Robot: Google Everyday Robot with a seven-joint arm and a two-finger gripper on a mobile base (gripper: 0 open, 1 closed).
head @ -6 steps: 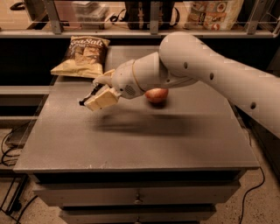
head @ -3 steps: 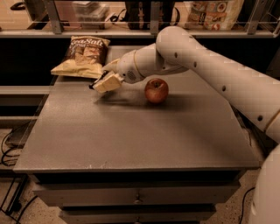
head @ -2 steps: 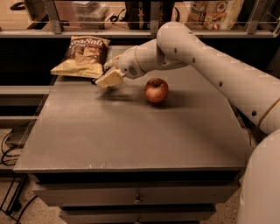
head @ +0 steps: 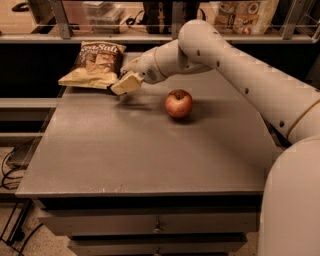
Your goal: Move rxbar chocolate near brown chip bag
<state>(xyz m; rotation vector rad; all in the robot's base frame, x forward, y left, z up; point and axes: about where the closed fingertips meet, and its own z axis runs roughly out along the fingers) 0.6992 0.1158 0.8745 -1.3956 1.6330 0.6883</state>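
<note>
The brown chip bag [head: 95,62] lies flat at the back left corner of the grey table [head: 145,155], its "Sea Salt" lettering facing up. My gripper [head: 124,84] is just to the right of the bag's lower right corner, low over the table. It is letting go of the rxbar chocolate [head: 113,89], of which only a dark sliver shows at the fingertips, almost touching the bag's edge. My arm reaches in from the right across the back of the table.
A red apple [head: 178,103] stands on the table right of the gripper, under my forearm. A shelf rail runs behind the table, with a white-and-red printed bag [head: 245,12] at the back right. Drawers front the cabinet below.
My gripper has carried the bar from the table's left middle back to the chip bag's right edge. Over the last second it has barely shifted. The apple has not moved.
</note>
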